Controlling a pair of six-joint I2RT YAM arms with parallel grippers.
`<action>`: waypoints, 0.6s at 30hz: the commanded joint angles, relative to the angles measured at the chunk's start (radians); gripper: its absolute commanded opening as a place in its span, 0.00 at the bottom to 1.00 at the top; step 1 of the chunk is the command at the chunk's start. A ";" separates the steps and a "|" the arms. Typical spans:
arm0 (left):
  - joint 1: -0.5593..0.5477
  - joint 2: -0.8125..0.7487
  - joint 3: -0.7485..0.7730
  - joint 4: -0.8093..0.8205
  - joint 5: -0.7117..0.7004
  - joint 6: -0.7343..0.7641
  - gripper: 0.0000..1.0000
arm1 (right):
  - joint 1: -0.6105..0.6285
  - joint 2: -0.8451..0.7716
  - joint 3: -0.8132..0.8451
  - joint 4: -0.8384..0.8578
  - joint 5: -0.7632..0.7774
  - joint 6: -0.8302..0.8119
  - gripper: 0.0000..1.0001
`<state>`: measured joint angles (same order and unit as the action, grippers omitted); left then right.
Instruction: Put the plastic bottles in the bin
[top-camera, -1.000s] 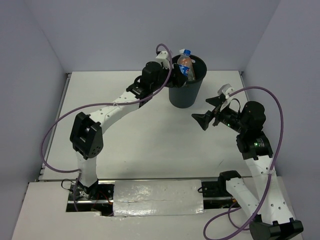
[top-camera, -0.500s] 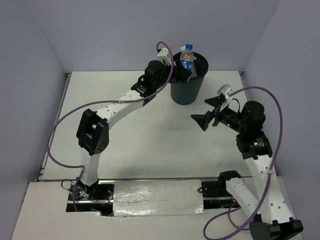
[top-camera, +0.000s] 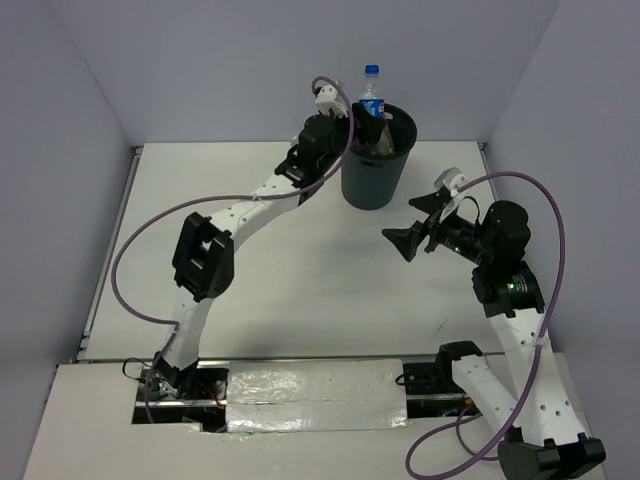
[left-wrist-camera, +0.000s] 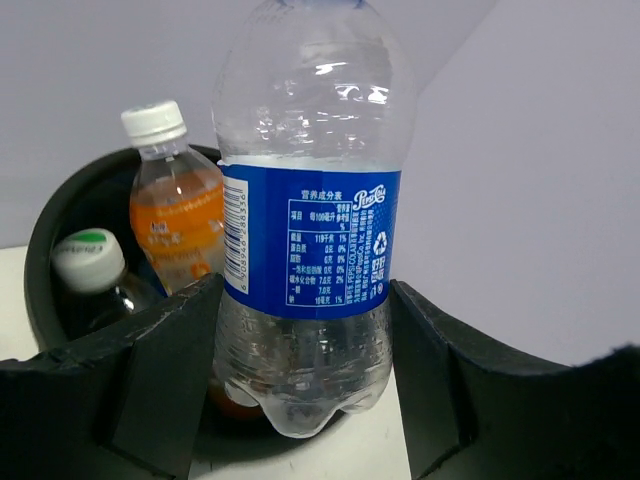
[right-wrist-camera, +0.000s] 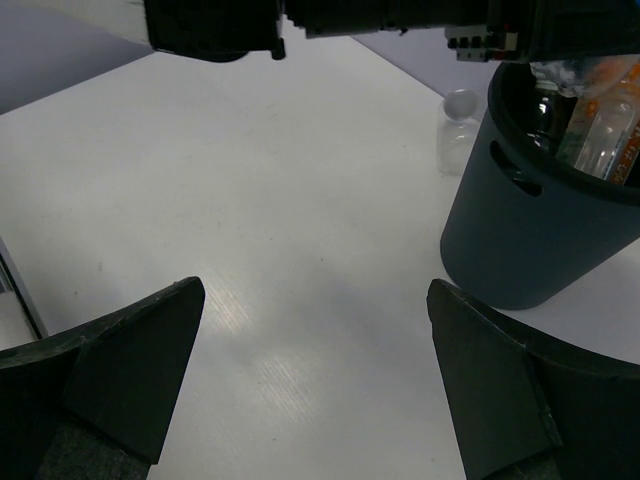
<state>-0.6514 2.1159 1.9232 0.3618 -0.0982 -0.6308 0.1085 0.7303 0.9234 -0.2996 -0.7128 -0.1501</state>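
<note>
left gripper (left-wrist-camera: 300, 345) clamps the blue-label clear bottle (left-wrist-camera: 310, 200) upright over the rim of the far bin (top-camera: 372, 185), which holds an orange bottle (left-wrist-camera: 178, 225); another clear bottle (right-wrist-camera: 458, 135) stands just beside the bin; right gripper (right-wrist-camera: 315, 380) gapes wide and empty, right of the bin

The two fingers of the right gripper (right-wrist-camera: 315, 290) are seen set wide apart at the near edge of the view, with nothing held between them. A bare white table (right-wrist-camera: 250, 200) is shown beneath them. The bin (right-wrist-camera: 520, 235) is seen upright at the right of the view, with an oval handle slot (right-wrist-camera: 517, 168) cut near its rim. An orange bottle (right-wrist-camera: 612, 115) and clear ones are lodged inside it. A small clear bottle (right-wrist-camera: 458, 135) with a pale cap is stood on the table just beside the bin. Dark parts of the left arm (right-wrist-camera: 350, 15) are seen along the far edge.
</note>
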 joint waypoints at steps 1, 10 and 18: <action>-0.004 0.093 0.120 -0.004 -0.048 0.006 0.52 | -0.007 -0.005 -0.005 0.045 -0.011 0.004 1.00; -0.007 0.107 0.161 -0.047 -0.048 0.020 0.93 | -0.006 -0.005 -0.005 0.042 -0.022 -0.005 1.00; -0.005 0.020 0.122 -0.070 -0.006 0.082 0.99 | -0.009 0.003 -0.006 0.042 -0.019 -0.005 1.00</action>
<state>-0.6514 2.2261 2.0525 0.2794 -0.1284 -0.5934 0.1066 0.7341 0.9234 -0.2996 -0.7200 -0.1509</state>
